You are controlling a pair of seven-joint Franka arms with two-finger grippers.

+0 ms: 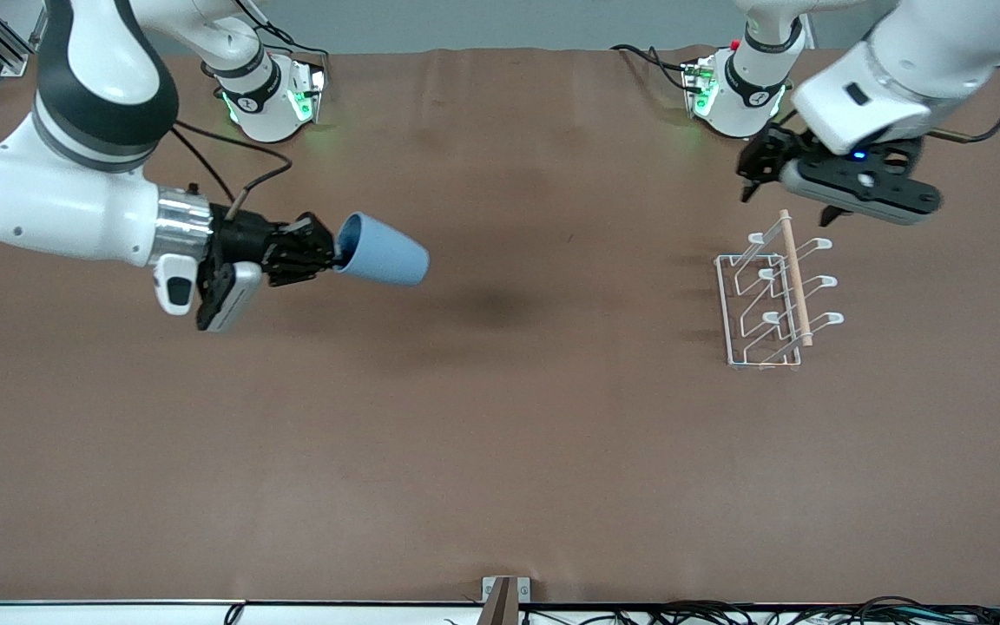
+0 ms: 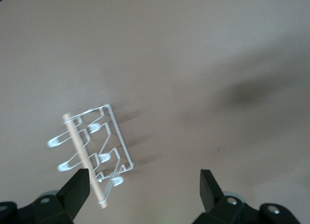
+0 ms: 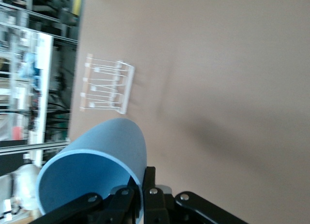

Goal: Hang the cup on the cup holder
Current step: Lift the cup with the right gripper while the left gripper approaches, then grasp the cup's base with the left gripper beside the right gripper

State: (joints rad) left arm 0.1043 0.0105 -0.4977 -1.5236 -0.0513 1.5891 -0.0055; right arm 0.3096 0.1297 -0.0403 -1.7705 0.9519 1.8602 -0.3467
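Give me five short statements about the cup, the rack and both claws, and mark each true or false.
1. The right claw grips the cup by its rim. True.
2. The cup hangs on a prong of the cup holder. False: it is in the air, over bare table.
3. The left claw is open and empty. True.
4. The cup holder lies toward the right arm's end of the table. False: the left arm's end.
5. The cup is red. False: light blue.
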